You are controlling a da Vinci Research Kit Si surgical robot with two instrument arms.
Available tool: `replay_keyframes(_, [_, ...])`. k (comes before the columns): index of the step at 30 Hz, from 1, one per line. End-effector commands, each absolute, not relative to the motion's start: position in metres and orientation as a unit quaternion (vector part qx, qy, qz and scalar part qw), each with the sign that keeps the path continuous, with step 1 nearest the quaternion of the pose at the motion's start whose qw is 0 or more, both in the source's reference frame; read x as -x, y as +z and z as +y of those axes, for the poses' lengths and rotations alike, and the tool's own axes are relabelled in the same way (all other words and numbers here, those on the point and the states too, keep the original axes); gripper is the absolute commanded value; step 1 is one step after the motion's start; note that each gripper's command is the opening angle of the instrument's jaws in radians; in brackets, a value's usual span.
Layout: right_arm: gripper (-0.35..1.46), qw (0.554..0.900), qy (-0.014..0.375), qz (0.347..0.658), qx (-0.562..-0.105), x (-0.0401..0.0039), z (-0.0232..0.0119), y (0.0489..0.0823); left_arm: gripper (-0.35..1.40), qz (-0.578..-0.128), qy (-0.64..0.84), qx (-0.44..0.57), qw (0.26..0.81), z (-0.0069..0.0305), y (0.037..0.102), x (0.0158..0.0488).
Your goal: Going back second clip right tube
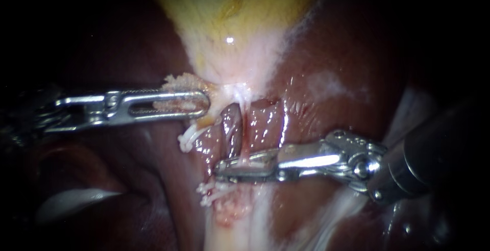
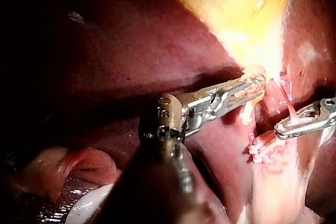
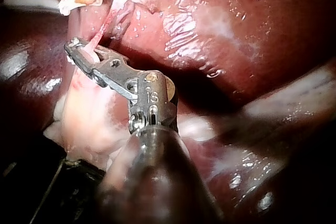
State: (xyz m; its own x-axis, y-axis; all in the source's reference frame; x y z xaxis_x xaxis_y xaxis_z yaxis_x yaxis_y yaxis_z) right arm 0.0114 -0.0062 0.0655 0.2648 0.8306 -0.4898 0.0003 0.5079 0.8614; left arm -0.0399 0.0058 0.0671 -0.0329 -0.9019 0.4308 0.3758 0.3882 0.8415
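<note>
The yellowish gallbladder [image 1: 229,16] narrows to a pale neck. My left instrument [image 1: 191,103] comes in level from the left, its slotted jaws shut on frayed pale tissue [image 1: 178,83] beside the neck. It holds the same tissue in the left wrist view [image 2: 247,90]. One tube runs down from the neck: the thin reddish right tube [image 1: 245,139]. My right instrument [image 1: 244,169] crosses that thin tube with the jaws lying close together on it from both sides [image 3: 84,53]. I cannot make out a clip on that tube.
Dark red liver [image 1: 332,67] surrounds the site on both sides. White clips sit beside the tube and lower down [image 1: 212,192]. A pale band of tissue [image 1: 235,230] runs down below the right instrument's jaws.
</note>
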Motion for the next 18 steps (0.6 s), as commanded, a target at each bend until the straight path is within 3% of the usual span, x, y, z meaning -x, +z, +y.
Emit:
replay_keyframes(1, [-0.35, 0.691, 0.301, 0.527, -0.395, -0.0114, -0.0062, 0.0655, -0.35, -0.523, -0.492, -0.252, 0.648, 0.0058, 0.0671, 0.0399])
replay_keyframes(10, [-0.3, 0.696, 0.281, 0.534, -0.389, -0.0113, -0.0062, 0.0656, -0.35, -0.523, -0.492, -0.252, 0.648, 0.0058, 0.0671, 0.0399])
replay_keyframes(13, [0.24, 0.708, 0.25, 0.551, -0.365, -0.0116, -0.0062, 0.0656, -0.35, -0.523, -0.492, -0.252, 0.648, 0.0058, 0.0671, 0.0399])
replay_keyframes(14, [0.34, 0.707, 0.247, 0.555, -0.361, -0.0116, -0.0062, 0.0656, -0.35, -0.523, -0.492, -0.252, 0.648, 0.0058, 0.0671, 0.0399])
replay_keyframes(18, [0.47, 0.707, 0.231, 0.573, -0.344, -0.0121, -0.0062, 0.0656, -0.35, -0.523, -0.492, -0.251, 0.648, 0.0057, 0.0672, 0.04])
